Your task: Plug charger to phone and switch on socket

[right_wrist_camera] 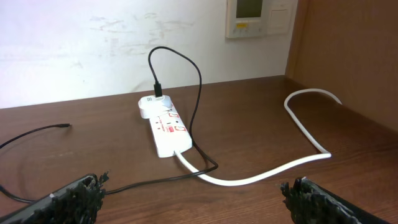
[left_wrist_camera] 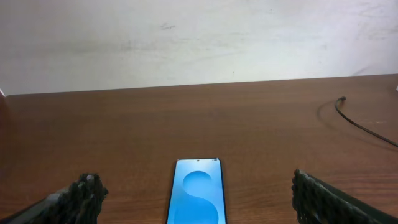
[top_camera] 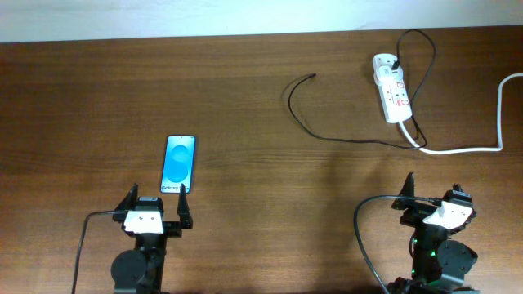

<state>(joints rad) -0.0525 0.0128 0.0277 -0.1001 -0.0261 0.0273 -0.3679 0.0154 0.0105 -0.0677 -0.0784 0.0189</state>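
Left jaws: apart, empty, high over the table (top_camera: 245, 204). Right jaws: apart, empty, likewise high.

The slim black-framed phone with the bright blue screen (top_camera: 179, 165) lay flat just beyond the left jaws, at about 1 o'clock from them, its long axis running away from the robot. The "Galaxy S25+" text sat at the near end, so I judged the charging port to be on the near edge.

The thin black charger cable (top_camera: 359, 140) had its small black plug tip (top_camera: 312, 77) lying loose at about 2 o'clock from the phone and well apart from it. From the right jaws the tip was between 10 and 11 o'clock. The cable's other end was seated in the far end of the small white power strip with red rocker switches (top_camera: 391, 88), at 11 o'clock from the right jaws. The thick white lead (top_camera: 466, 150) trailed off towards 3 o'clock. Switch position: could not tell.

Step in hand, as judged: fetch the plug tip.
- Pinch the cable just behind the tip, leaving the plug proud of the jaws.
- Keep clear of the white lead.
- Draw the slack over gently, lest the strip drag.
- Steady the phone with the left jaws before insertion.
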